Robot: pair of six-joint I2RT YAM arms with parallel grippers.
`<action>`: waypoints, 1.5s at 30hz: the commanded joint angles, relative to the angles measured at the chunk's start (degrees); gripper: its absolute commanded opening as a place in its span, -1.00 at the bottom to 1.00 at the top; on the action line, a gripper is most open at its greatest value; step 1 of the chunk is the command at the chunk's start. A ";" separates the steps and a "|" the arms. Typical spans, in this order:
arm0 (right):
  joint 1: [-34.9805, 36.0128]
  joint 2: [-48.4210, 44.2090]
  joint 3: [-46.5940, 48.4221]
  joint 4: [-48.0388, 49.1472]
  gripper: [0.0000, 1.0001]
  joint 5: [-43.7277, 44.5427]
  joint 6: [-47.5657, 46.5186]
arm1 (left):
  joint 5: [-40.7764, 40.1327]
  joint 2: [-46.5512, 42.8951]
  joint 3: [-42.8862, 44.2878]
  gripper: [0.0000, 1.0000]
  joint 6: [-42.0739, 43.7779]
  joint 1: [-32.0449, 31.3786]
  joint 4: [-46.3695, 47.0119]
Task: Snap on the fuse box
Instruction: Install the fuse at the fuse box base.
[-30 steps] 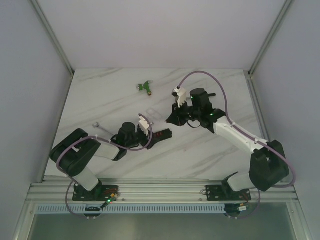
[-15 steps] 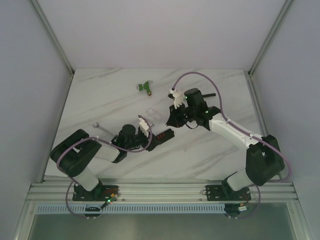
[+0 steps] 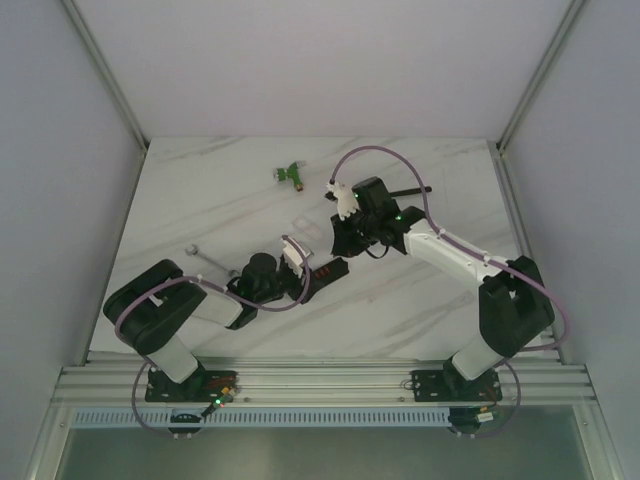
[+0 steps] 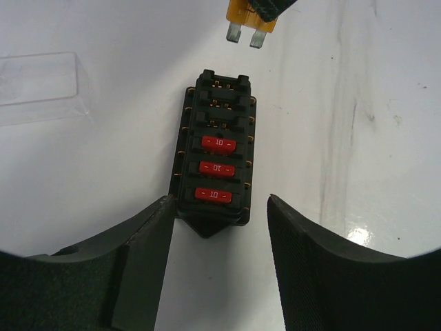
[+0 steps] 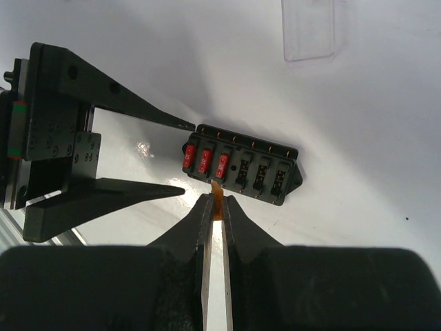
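In the left wrist view the fuse box [image 4: 215, 158] runs top-to-bottom mid-frame, empty slots [image 4: 224, 103] uppermost. The right gripper [image 5: 216, 201] pinches an orange fuse [image 4: 247, 19] just above them; the left gripper [image 4: 218, 207] gapes around the lower end, perhaps touching.

The white, grey-veined marble tabletop [image 3: 200, 190] carries a few loose things. Near its middle, toward the front edge, a black rectangular plastic fuse box [image 3: 329, 271] lies flat with its slots facing up. Three red fuses fill one end of its row and the other slots are bare. Just behind it, not touching, sits a small clear plastic rectangular lid [image 3: 308, 228]. Well back lies a small green plastic fitting [image 3: 291, 174]. Off to the left rests a little grey metal piece [image 3: 195, 251], too small to make out.
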 commanded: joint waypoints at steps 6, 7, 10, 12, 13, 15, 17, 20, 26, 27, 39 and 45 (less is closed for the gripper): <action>1.74 2.97 4.09 -4.96 -1.00 5.95 0.27 | -0.39 3.34 1.09 0.13 1.76 -0.51 3.62; 1.93 3.28 4.55 -5.44 -1.00 6.33 0.26 | -0.39 3.45 1.06 0.13 1.93 -0.52 3.46; 2.86 4.74 5.88 -6.79 -1.00 8.38 0.56 | -0.12 3.80 1.16 0.12 2.09 -0.56 3.16; 3.69 6.09 7.01 -8.58 -1.00 9.98 0.83 | 0.26 4.25 1.33 0.12 2.24 -0.60 3.11; 4.04 6.68 7.69 -9.51 -1.00 11.00 0.85 | 0.41 4.45 1.52 0.12 2.35 -0.68 2.86; 4.92 7.70 8.68 -10.68 -1.00 13.26 0.79 | 0.50 4.88 1.72 0.09 2.70 -0.78 2.42; 5.84 8.24 9.23 -11.28 -1.00 14.94 0.77 | 0.63 5.09 1.92 0.02 3.07 -0.78 1.80; 7.06 8.93 9.73 -11.97 -1.00 17.79 0.60 | 0.75 5.02 2.01 -0.03 3.74 -0.78 0.97; 8.23 10.54 9.83 -12.84 -1.00 22.02 -0.37 | 1.28 5.21 2.66 -0.08 4.54 -0.78 -1.01; 8.34 10.91 9.86 -12.73 -1.00 22.35 -0.43 | 1.54 5.24 2.79 -0.09 4.61 -0.81 -1.19; 9.92 13.01 9.88 -10.54 -1.00 25.49 -0.62 | 2.12 5.29 3.44 -0.11 4.54 -0.79 -2.37; 10.56 13.69 9.58 -9.87 -1.00 26.72 -0.99 | 2.46 5.80 3.65 -0.13 4.21 -0.78 -2.24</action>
